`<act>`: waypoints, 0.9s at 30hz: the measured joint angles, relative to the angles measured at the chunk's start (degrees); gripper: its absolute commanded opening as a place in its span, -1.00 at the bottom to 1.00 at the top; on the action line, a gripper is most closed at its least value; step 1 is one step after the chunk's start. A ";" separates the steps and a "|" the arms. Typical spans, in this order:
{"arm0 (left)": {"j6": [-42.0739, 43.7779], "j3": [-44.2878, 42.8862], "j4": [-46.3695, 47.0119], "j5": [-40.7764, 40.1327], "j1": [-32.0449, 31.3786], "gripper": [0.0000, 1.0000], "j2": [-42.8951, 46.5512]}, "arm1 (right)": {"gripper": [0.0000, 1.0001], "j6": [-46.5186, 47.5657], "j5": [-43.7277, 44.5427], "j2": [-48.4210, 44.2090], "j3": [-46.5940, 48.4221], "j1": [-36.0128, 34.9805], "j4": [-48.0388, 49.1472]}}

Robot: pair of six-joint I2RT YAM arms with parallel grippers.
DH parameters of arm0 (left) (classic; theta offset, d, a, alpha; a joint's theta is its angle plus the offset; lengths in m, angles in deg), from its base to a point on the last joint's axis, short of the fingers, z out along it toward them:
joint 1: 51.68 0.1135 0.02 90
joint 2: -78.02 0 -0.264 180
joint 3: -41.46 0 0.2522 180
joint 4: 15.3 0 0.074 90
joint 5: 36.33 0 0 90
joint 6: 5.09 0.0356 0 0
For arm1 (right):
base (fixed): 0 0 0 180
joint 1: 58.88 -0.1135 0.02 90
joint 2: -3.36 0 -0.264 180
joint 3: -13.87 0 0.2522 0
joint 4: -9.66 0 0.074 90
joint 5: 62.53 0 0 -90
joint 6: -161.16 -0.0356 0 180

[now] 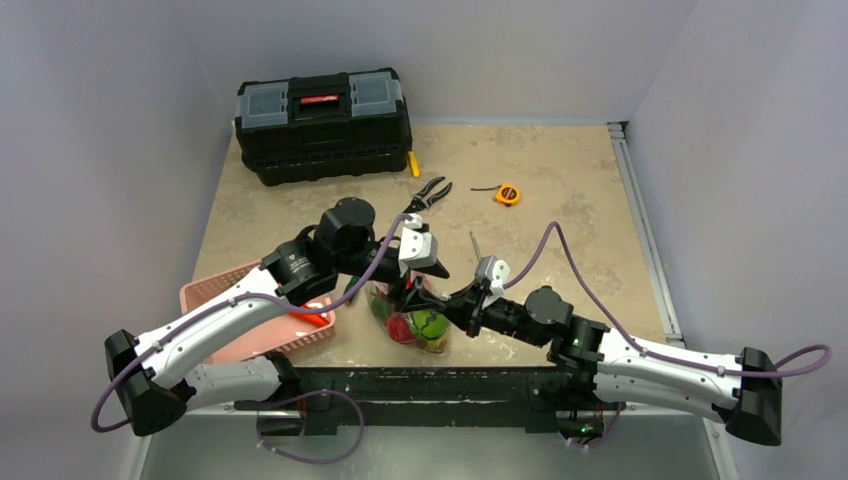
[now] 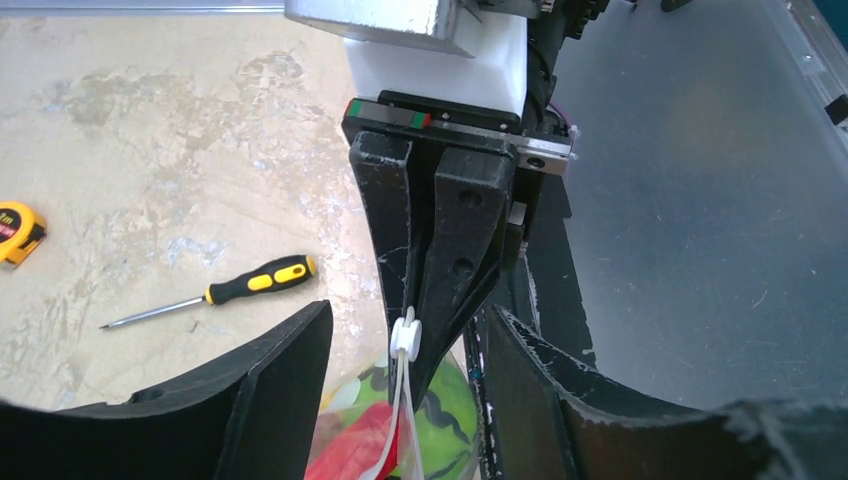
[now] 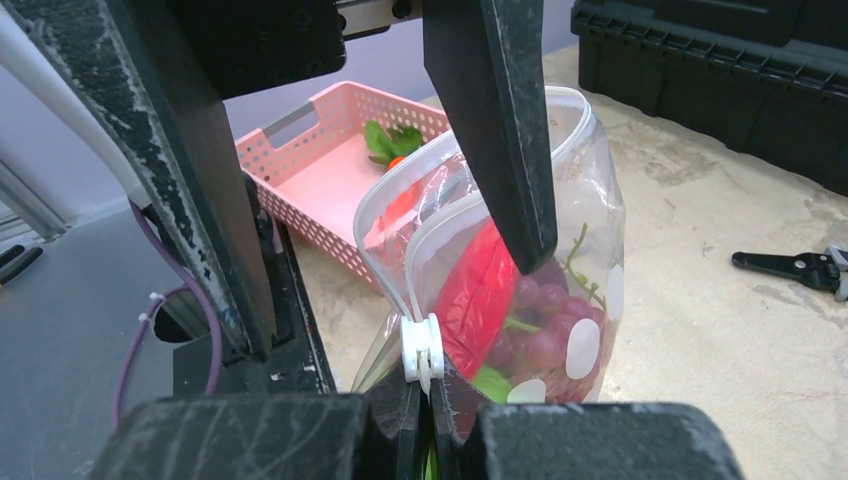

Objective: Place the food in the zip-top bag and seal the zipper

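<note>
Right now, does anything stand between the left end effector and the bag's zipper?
Nothing visible. The open left end effector straddles the zipper; the right end effector clamps its white slider end.

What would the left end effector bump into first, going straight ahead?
Probably the zipper of the zip-top bag, between the left end effector's open fingers; the right end effector pinches its white slider just beyond. Depth is unclear.

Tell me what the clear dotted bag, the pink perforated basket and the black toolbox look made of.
The clear white-dotted bag: thin flexible plastic film, glossy; it creases and the food shows through. The pink perforated basket: likely rigid moulded plastic, satin; uniform colour, regular hole grid. The black toolbox: probably hard plastic, matt, with moulded ridges.
</note>
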 measured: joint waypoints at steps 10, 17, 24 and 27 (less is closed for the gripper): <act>2.03 -0.70 -1.38 3.89 0.00 0.02 -3.39 | -1.00 0.00 0.00 0.31 0.24 0.00 -0.37; 2.82 -0.72 -2.62 3.96 0.02 -0.62 -4.76 | -1.00 0.00 0.07 0.28 0.24 0.00 -0.52; 3.34 -0.72 -2.97 3.30 0.79 -0.98 -4.87 | -1.00 -0.46 0.52 0.24 0.24 0.37 -1.44; 3.30 -0.72 -2.95 2.25 1.31 -1.00 -4.87 | -1.00 -1.62 1.14 0.24 0.24 0.37 -1.18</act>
